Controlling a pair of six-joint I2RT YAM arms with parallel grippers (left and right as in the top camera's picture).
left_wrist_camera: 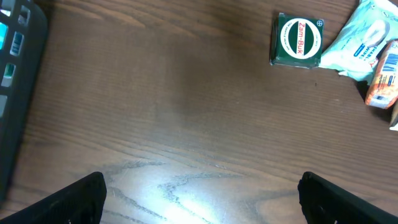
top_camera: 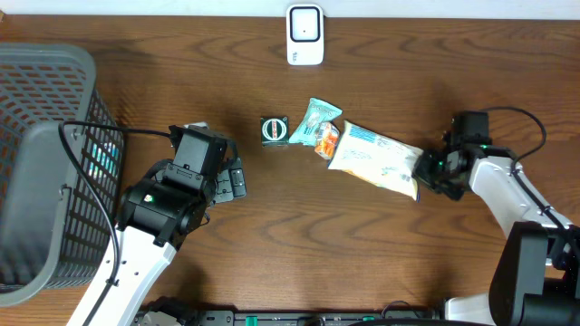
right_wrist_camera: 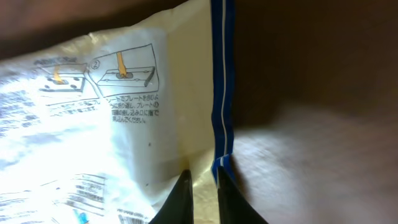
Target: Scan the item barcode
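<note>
A white packet [top_camera: 376, 160] with a blue edge lies on the wooden table right of centre, and its printed back [right_wrist_camera: 93, 118] fills the left half of the right wrist view. My right gripper [top_camera: 428, 172] is shut on the packet's right end; its two thin fingers [right_wrist_camera: 204, 186] pinch the seam beside the blue stripe. A white barcode scanner [top_camera: 305, 34] stands at the table's far edge. My left gripper [top_camera: 232, 177] hangs open over bare wood at centre left, with its fingertips [left_wrist_camera: 84, 198] wide apart and nothing between them.
A small green Zam-Buk box [top_camera: 275, 129] [left_wrist_camera: 298, 40], a teal packet [top_camera: 316, 119] [left_wrist_camera: 357, 38] and an orange packet [top_camera: 327, 139] [left_wrist_camera: 382, 78] lie left of the white packet. A grey mesh basket [top_camera: 41, 163] fills the left side.
</note>
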